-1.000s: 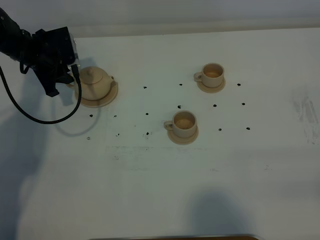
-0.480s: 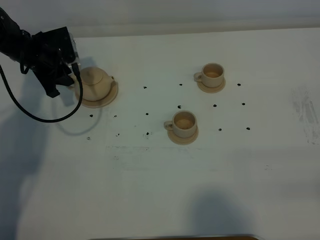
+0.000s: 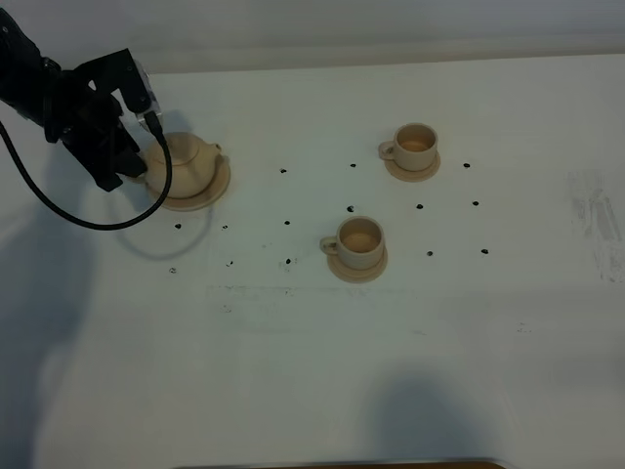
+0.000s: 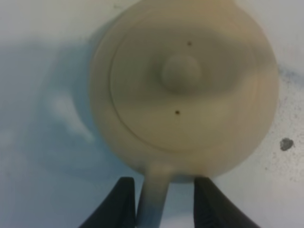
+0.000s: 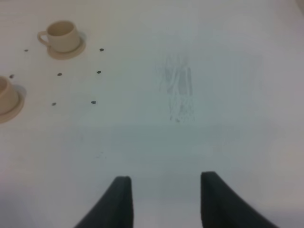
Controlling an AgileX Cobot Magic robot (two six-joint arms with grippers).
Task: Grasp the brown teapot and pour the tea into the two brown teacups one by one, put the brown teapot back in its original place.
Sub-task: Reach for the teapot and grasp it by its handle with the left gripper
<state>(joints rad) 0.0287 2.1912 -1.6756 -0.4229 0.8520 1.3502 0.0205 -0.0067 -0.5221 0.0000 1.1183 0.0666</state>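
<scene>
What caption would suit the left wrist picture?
Left hand straddling the handle of the brown teapot, viewed from above.

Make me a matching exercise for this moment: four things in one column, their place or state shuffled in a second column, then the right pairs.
1. brown teapot
2. left gripper
3. right gripper
4. far teacup

A. open above bare table
B. on a small saucer
C. open, astride the teapot's handle
D. on the wide saucer, lid on

Pairs: 1-D, 2-C, 3-A, 4-B
</scene>
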